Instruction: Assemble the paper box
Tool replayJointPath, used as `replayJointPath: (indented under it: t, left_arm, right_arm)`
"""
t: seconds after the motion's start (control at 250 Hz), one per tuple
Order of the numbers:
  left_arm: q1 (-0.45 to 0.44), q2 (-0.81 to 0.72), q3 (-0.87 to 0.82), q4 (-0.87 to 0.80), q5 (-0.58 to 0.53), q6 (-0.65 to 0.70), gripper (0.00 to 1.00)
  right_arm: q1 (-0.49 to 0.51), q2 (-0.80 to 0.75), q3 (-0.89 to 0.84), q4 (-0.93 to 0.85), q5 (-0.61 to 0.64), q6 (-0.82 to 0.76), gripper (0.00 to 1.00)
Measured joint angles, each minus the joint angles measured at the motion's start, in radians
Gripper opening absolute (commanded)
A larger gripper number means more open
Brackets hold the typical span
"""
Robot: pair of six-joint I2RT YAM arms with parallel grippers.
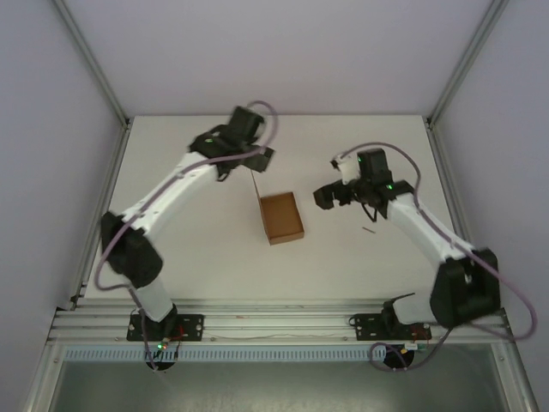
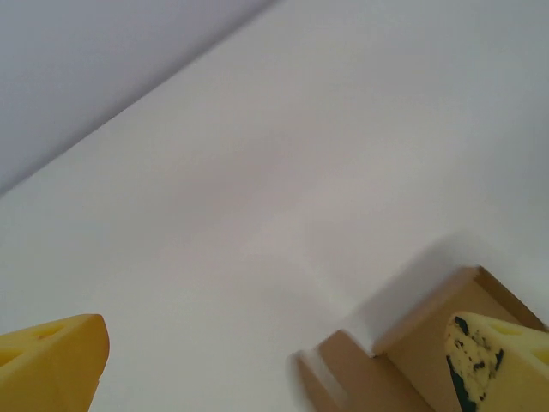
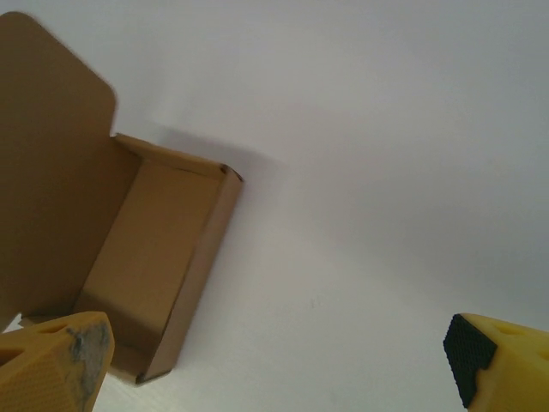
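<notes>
table: white table (image 1: 197, 249), pale walls on three sides, metal rail along the near edge.
box: brown box (image 1: 282, 217) sits mid-table, tray walls up, top open.
lid: lid (image 3: 51, 163) stands upright off the box's left wall, rounded corner on top, not folded over yet.
left gripper: left gripper (image 1: 256, 160) hovers just behind the box's far left corner, by the lid's top edge. fingers spread wide, nothing held. one finger (image 2: 493, 360) overlaps the box corner in the wrist view; can't tell if it touches.
right gripper: right gripper (image 1: 324, 196) is moving just right of the box, apart from it. fingers spread wide too, empty.
step: by the look of it, closing the lid is next.
how: i'd push the lid high up, near its free edge, and tip it rightward over the tray. the right gripper could brace the box's right wall so the light box doesn't skid.
edges: lid front must drop inside or over the right wall squarely; a skewed push could crease the hinge.
room: plenty of bare table around the box, walls well apart from it. the tight spot is between the two grippers, right over the box.
</notes>
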State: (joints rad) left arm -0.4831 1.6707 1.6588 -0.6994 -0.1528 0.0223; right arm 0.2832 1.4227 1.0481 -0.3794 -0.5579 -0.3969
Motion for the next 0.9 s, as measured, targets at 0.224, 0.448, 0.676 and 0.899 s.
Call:
replayJointPath:
  t: [0.224, 0.448, 0.676, 0.899]
  left_arm:
    - [0.109, -0.294, -0.501, 0.171, 0.065, -0.267, 1.00]
    - [0.120, -0.427, -0.819, 0.221, 0.132, -0.428, 1.00]
    - [0.124, -0.527, -0.850, 0.264, 0.125, -0.489, 1.00]
    - [0.124, -0.607, -0.850, 0.262, 0.045, -0.521, 1.00]
  right_arm:
    - [0.139, 0.480, 0.449, -0.184, -0.060, -0.481, 1.00]
    - [0.244, 0.815, 0.794, -0.397, 0.032, -0.682, 0.72]
    - [0.267, 0.877, 0.854, -0.441, 0.127, -0.654, 0.18]
    - [0.285, 0.782, 0.678, -0.282, 0.254, -0.325, 0.05]
